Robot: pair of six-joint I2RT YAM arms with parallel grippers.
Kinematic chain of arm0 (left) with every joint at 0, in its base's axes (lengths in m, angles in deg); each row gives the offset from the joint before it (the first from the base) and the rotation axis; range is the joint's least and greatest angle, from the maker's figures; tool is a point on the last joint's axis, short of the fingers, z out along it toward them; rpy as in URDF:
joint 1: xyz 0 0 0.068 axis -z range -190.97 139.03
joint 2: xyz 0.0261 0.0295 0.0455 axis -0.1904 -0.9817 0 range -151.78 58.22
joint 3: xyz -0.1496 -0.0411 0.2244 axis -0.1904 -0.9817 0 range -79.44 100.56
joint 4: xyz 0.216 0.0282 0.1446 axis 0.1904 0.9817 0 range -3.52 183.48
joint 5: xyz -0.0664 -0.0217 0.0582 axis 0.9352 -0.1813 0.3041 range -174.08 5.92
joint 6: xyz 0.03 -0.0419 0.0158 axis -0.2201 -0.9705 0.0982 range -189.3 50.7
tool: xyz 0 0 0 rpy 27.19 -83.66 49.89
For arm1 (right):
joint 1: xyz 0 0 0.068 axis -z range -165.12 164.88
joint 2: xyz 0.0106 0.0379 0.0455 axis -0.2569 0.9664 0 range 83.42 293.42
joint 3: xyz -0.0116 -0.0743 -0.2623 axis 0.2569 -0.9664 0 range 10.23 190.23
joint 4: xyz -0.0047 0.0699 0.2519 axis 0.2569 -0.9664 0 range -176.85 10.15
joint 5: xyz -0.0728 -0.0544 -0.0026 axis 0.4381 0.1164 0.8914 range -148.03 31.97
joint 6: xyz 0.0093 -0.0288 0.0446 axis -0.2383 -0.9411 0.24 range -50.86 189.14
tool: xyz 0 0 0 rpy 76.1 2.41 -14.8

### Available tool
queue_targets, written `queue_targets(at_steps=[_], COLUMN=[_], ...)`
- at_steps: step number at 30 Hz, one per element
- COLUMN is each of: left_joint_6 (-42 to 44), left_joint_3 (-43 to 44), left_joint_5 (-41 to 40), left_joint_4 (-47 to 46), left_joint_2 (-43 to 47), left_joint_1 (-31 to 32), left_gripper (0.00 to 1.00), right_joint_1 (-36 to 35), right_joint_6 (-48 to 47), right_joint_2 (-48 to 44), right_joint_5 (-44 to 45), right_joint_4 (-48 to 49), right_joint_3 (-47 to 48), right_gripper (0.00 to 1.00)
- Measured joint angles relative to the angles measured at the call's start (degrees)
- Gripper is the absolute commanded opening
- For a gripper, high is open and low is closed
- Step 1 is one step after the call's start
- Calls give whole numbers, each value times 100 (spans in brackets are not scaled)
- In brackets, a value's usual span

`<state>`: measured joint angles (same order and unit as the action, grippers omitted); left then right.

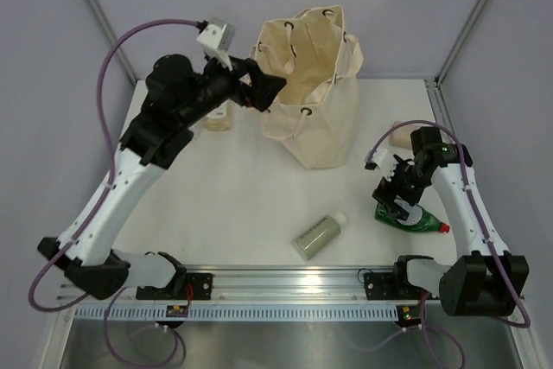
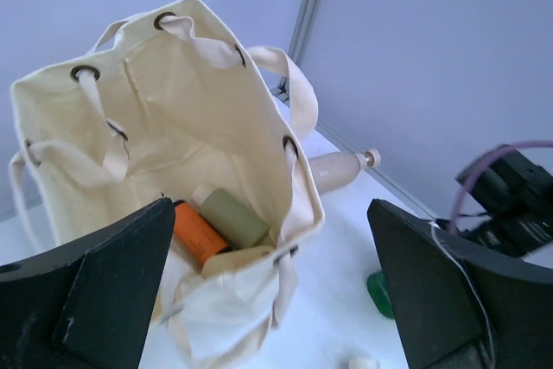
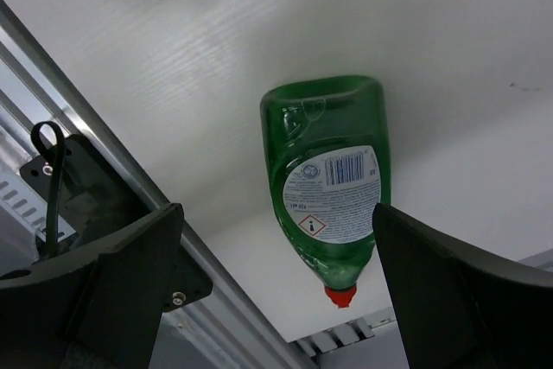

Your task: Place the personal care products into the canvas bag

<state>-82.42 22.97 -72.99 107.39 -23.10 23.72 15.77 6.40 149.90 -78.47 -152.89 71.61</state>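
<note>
The canvas bag [image 1: 321, 92] stands upright at the back of the table, its mouth wide. My left gripper [image 1: 270, 89] hovers open and empty over its left rim. In the left wrist view the left gripper [image 2: 270, 239] looks down into the canvas bag [image 2: 199, 118], where an orange bottle [image 2: 197, 232], a sage bottle [image 2: 235, 216] and a beige one [image 2: 239, 258] lie. My right gripper [image 1: 399, 200] hangs open just above a dark green bottle [image 1: 413, 219]. That green bottle [image 3: 333, 170], red-capped, lies on the table between the right gripper [image 3: 276, 213] fingers, untouched.
A sage bottle with a white cap [image 1: 320, 235] lies near the front. A peach bottle [image 1: 401, 135] lies to the right of the bag, and an amber-beige one [image 1: 218, 118] lies to the bag's left, behind the left arm. A metal rail [image 1: 285, 281] runs along the near edge.
</note>
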Motion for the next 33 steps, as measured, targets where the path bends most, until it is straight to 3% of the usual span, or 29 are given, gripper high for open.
queue_targets(at_steps=[8, 14, 21, 33], left_joint_6=[-111, -492, -966, -1392], left_joint_3=[-3836, -5525, -6343, -6496], left_joint_5=[-348, -428, -422, -402], left_joint_4=[-109, 203, 566, 693], left_joint_2=[3423, 4723, 5486, 5925], left_joint_1=[0, 0, 0, 0], left_gripper=[99, 99, 99, 99], right_joint_1=[-376, -831, -1095, -1856], right_joint_6=[605, 739, 960, 1569], right_joint_2=[439, 966, 1891, 3064], right_joint_5=[1578, 2197, 2953, 3910], right_joint_4=[861, 1338, 1873, 1917], right_joint_3=[-1023, -1298, -1300, -970], right_gripper=[100, 99, 100, 100])
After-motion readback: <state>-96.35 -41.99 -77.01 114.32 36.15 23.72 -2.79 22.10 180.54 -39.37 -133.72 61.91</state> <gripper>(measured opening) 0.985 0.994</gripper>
